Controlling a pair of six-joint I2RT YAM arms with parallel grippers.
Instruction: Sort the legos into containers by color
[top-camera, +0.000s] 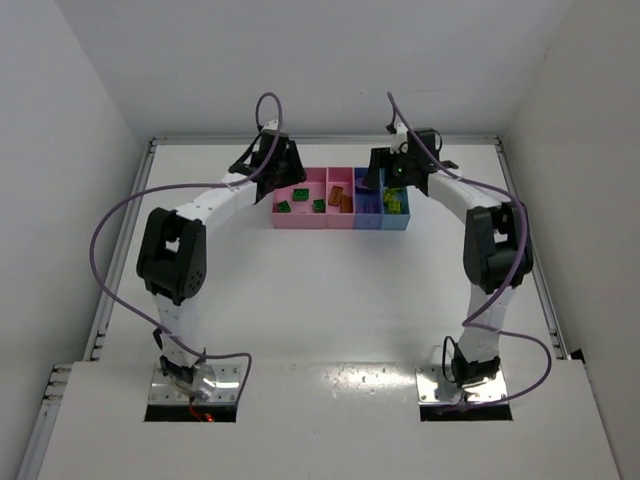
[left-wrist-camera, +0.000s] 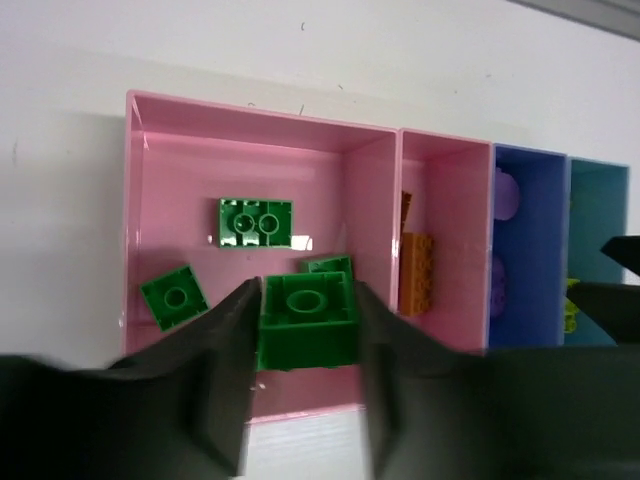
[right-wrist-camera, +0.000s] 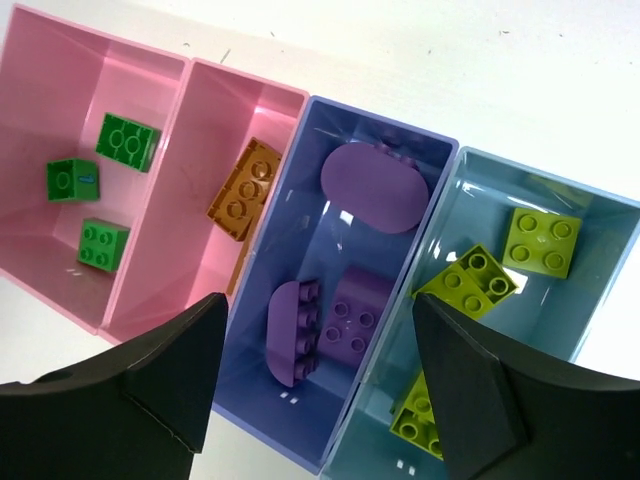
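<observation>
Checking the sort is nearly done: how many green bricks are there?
4. Three bricks lie in the large pink compartment: one far, one left, one right. The fourth brick is held in the left gripper. None seems hidden.

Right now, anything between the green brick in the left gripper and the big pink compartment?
Nothing visible. The pink compartment is open-topped; three loose green bricks lie inside, one just beyond the held brick.

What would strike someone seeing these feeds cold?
The tray at the table's far side stands out, its bricks grouped by colour: green, orange, purple, lime. The left gripper grips a green brick over the large pink compartment; the right gripper hangs open above the purple-blue compartment.
</observation>
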